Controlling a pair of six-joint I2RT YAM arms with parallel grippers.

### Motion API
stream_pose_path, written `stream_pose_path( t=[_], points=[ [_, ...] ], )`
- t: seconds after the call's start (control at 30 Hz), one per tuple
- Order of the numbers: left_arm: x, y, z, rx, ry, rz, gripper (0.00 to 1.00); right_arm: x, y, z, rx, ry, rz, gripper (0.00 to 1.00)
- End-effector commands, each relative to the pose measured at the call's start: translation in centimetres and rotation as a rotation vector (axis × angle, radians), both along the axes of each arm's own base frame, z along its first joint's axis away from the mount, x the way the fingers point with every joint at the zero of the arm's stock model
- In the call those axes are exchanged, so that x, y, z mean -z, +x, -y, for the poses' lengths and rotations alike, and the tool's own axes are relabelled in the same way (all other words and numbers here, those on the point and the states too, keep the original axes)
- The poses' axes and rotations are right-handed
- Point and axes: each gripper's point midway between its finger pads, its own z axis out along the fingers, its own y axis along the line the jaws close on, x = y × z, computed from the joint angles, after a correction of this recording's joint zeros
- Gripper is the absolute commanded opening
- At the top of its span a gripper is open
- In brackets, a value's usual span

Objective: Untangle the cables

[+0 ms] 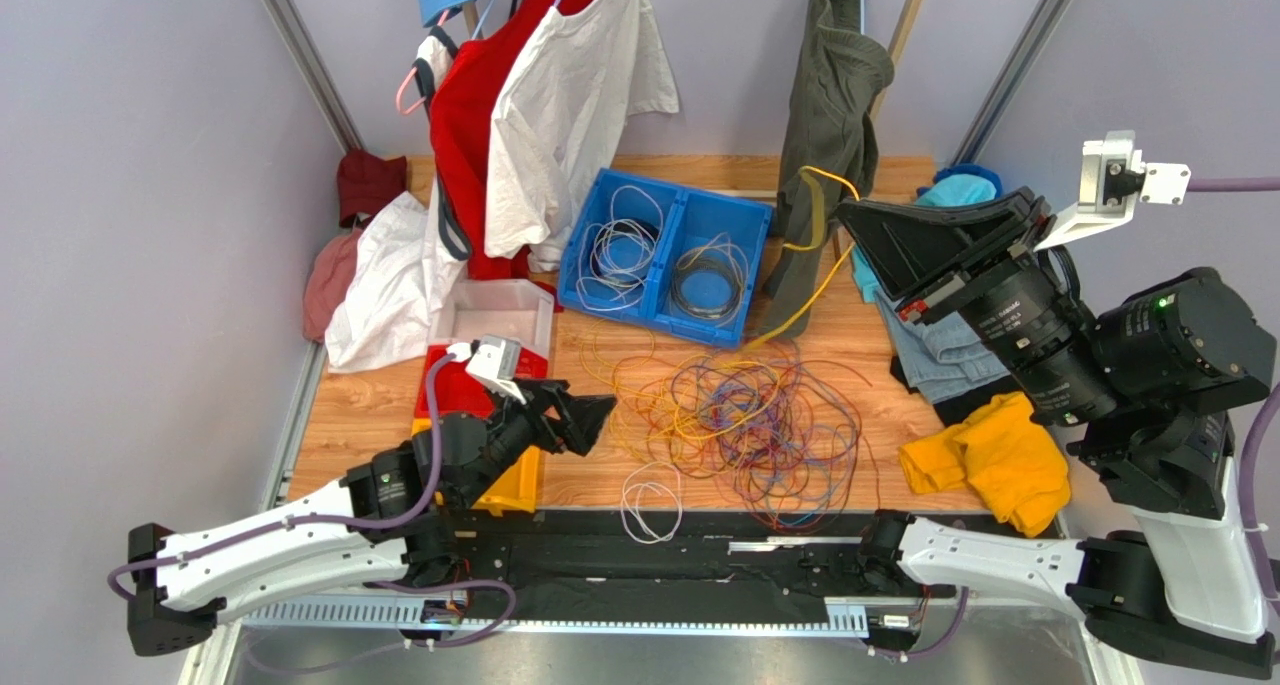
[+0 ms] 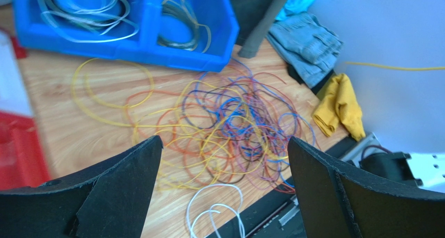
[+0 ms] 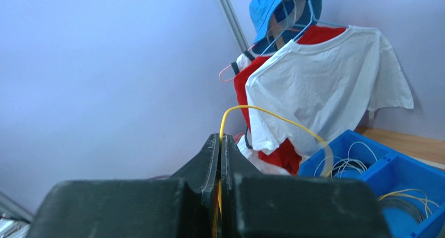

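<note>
**A:** What does the place look like?

**B:** Pale lilac walls [image 1: 150, 190] close in a wooden table [image 1: 376, 400]. Along its far edge hang a white T-shirt [image 1: 571, 100], a red shirt [image 1: 481, 115] and a dark garment [image 1: 834, 100]. A blue bin [image 1: 672, 258] with two compartments, each holding coiled wire, sits at the middle of the far edge. A yellow cloth [image 1: 999, 460] lies by the near right corner.

**A:** And the cables?

**B:** The cables [image 1: 744, 415] lie in one loose tangle at the middle of the table, toward the near edge. Yellow, orange, purple and blue strands cross each other. A small white cable [image 1: 649, 505] loops just beside the tangle at the near edge.

**A:** Where are the hands?

**B:** The left gripper [image 1: 601, 415] hovers just left of the tangle and points at it, jaws spread wide, holding nothing. The right gripper [image 1: 849, 213] is raised over the far right part of the table, well apart from the heap. Its jaws are pinched tight on a yellow cable [image 1: 819, 265], which arcs off the tip and droops to the table in front of the bin.
</note>
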Motion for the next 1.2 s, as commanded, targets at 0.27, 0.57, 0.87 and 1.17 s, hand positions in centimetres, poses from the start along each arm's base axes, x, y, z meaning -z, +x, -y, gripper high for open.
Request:
stream_pose_path(
  t=[0.27,0.57,0.87,1.17],
  points=[
    [-7.3,-4.2,8.5,0.447,-0.191,0.384,0.99,-0.4,-1.7,-0.9,-0.102,-0.086,-0.005,0.00],
    [-0.9,-5.3,13.7,0.645,-0.010,0.304,0.94,0.1,-2.0,-0.7,-0.113,-0.084,-0.016,0.00],
    [5.3,-3.1,15.2,0.575,0.126,0.214,0.93,0.2,-2.2,-0.5,-0.118,-0.081,-0.017,0.00],
    [9.0,-1.5,17.1,0.537,0.184,0.165,0.87,-0.1,-2.7,0.0,-0.127,-0.070,-0.012,0.00]
  ],
)
